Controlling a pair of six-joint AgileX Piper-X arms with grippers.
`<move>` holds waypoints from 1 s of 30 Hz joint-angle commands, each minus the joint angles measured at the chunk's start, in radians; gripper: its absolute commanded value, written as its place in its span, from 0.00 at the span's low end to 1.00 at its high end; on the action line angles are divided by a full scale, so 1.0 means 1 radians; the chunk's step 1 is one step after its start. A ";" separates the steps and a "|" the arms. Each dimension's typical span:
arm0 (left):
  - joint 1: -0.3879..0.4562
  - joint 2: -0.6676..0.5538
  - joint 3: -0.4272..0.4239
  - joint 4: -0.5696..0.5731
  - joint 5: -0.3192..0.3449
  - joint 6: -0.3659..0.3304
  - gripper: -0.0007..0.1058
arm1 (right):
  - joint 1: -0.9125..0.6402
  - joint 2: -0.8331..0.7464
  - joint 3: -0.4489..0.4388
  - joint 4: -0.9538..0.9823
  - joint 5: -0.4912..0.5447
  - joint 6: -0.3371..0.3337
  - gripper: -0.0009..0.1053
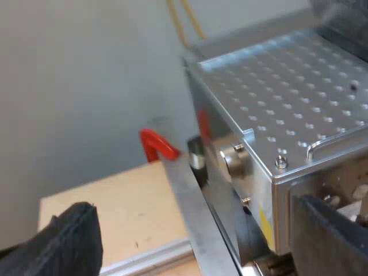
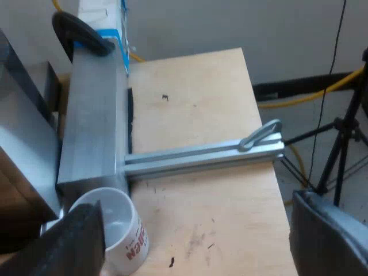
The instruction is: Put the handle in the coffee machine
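Your left gripper point(image 1: 192, 238) and right gripper point(image 2: 195, 241) gape wide and empty; ahead of the left, the red-ended handle point(image 1: 158, 145) looks stiff, weighty, best gripped on its dark stem.

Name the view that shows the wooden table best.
The right wrist view: the wooden table stretches out there, carrying a mug and an aluminium rail. The left wrist view gives a smaller patch of it beside the espresso machine, near the handle's red end.
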 commanded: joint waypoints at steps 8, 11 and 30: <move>0.032 -0.187 -0.006 0.017 0.022 -0.060 0.67 | 0.096 -0.207 -0.005 0.088 -0.008 -0.042 0.66; 0.032 -0.215 -0.006 0.039 0.022 -0.062 0.67 | 0.099 -0.250 0.001 0.113 -0.008 -0.042 0.66; 0.032 -0.624 0.094 0.354 0.037 -0.017 0.67 | 0.097 -0.790 0.299 0.193 0.011 0.037 0.66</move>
